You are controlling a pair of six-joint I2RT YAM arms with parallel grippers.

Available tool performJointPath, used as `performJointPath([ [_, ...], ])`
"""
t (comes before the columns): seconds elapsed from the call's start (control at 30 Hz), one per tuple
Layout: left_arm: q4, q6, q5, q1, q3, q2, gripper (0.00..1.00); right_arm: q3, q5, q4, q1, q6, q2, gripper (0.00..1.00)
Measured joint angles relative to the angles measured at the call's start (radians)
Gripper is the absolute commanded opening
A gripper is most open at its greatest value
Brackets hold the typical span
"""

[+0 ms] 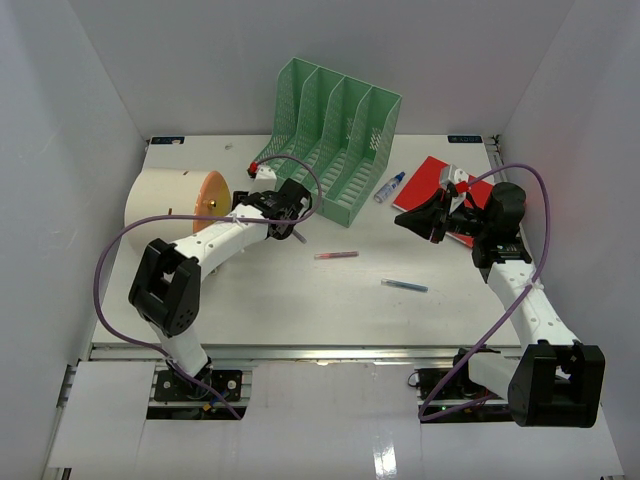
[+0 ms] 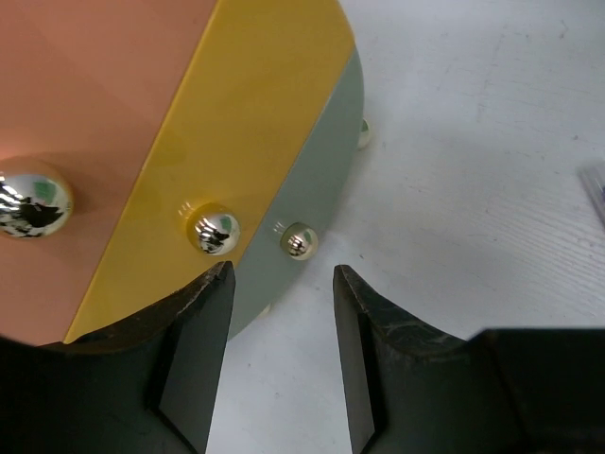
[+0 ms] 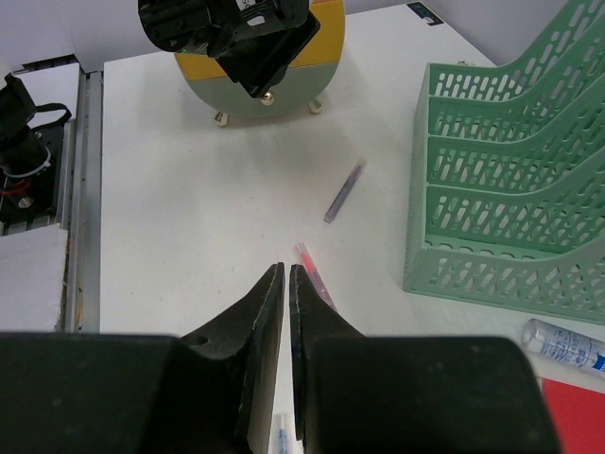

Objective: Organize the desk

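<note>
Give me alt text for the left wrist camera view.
The left gripper, jaws open, points at the small metal knob on the grey-green band of a round box. A yellow band and a pink band, each with a knob, lie leftward; white desk to the right.

Green file rack [image 1: 335, 130] upright; bottle [image 1: 390, 187] beside red notebook [image 1: 422, 183]; red pen [image 1: 336, 256], blue pen [image 1: 404, 286] apart.

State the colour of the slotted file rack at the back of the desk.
Mint green file rack, with perforated walls; the right wrist view shows it best.
</note>
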Motion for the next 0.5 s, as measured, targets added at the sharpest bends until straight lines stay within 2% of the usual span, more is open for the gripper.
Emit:
performJointPath([
  [0.5, -0.097, -0.049, -0.076, 0.037, 0.04, 0.017, 0.58, 0.0, 0.0, 0.0, -0.011, 0.0, 0.0, 0.13],
])
